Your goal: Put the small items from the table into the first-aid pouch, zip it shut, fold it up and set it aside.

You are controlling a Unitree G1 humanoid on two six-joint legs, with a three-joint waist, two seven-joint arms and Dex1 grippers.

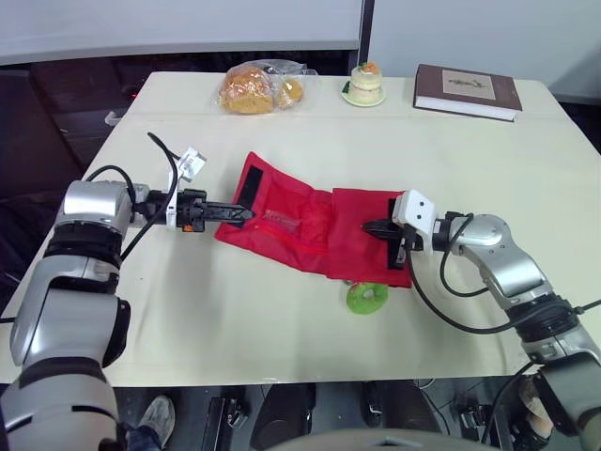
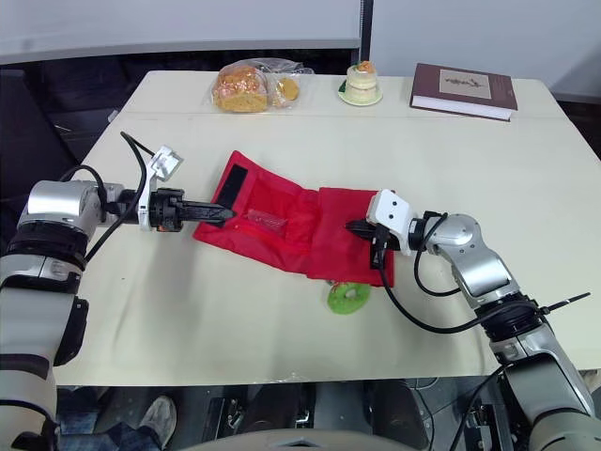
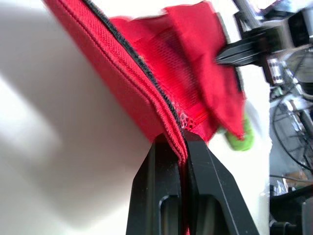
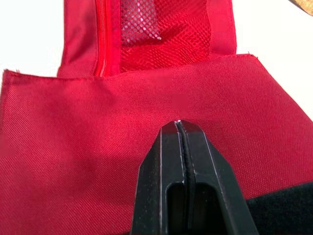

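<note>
I see the red pouch (image 1: 300, 221) lying unfolded at mid-frame on the pale surface (image 1: 235, 319). My left gripper (image 1: 244, 214) is clamped on its left edge. My right gripper (image 1: 374, 226) rests on the right flap, fingers together. A green ring (image 1: 366, 297) sits just below the pouch's lower edge. Bagged bread (image 1: 258, 87), a small cake (image 1: 363, 83) and a book (image 1: 467, 91) line the top.

bagged bread (image 1: 258, 87), cake (image 1: 364, 83), brown book (image 1: 467, 91)

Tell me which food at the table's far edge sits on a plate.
The small cake, on a plate; the bread lies in a clear bag.
</note>
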